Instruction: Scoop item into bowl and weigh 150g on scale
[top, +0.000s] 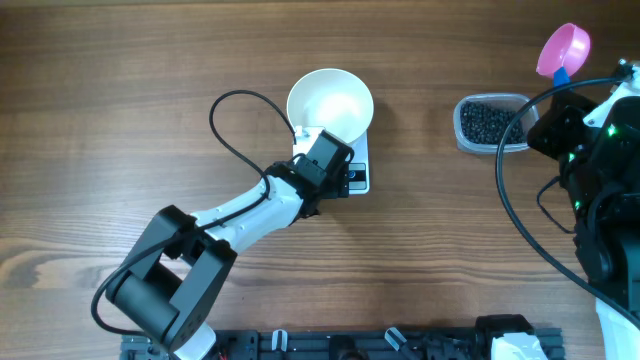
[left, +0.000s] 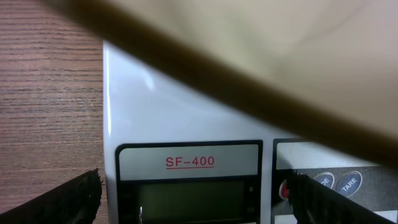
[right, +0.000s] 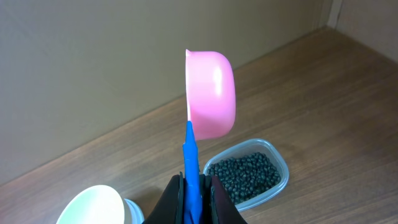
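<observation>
Scoop (right: 210, 93) sits clamped in right pincer (right: 193, 186); outstretched left pincer (left: 199, 200) gapes at scale (left: 186, 106).

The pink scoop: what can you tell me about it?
The pink scoop looks like glossy plastic: a deep round cup on a thin blue handle. It is raised off the table, cup tipped on its side, near the clear tub of black beans. Only the right tool touches it, shut on the handle.

scale (left: 163, 106): sf-400; btn (left: 350, 183): tare
</observation>
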